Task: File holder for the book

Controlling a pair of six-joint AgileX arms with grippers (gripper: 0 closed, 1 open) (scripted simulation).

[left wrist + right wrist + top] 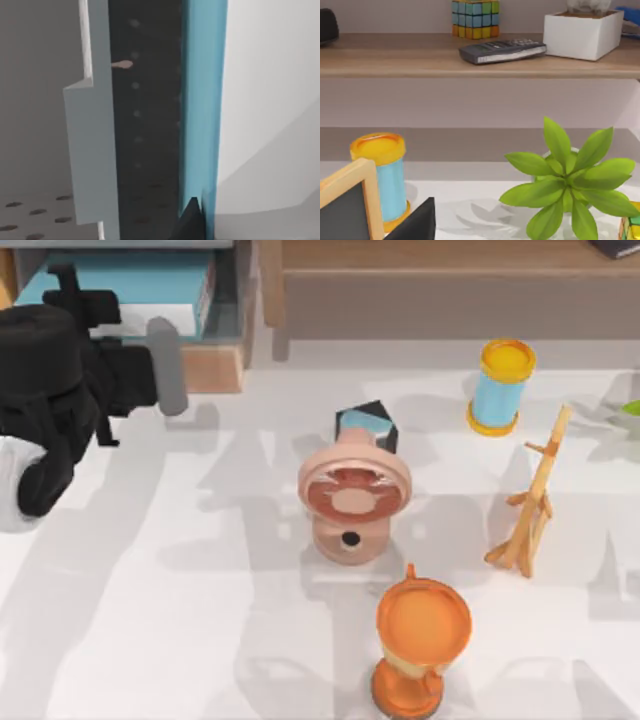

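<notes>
The file holder (215, 365), grey with a pale wood lower panel, stands at the table's back left corner. The teal book (130, 282) with white page edges rests inside it. My left gripper (75, 295) reaches into the holder over the book's left end. In the left wrist view the book's teal edge (200, 100) runs close beside a grey inner wall (95, 150), and my dark fingertip (192, 220) is closed against it. My right arm is parked; one dark fingertip (417, 222) of it appears in the right wrist view.
A pink fan (352, 495) sits mid-table with a black-and-blue cube (368, 423) behind it. To the right are a blue-and-yellow can (503, 385) and a wooden easel (530, 500). An orange goblet (420, 640) stands in front. A brown shelf (440, 285) lines the back.
</notes>
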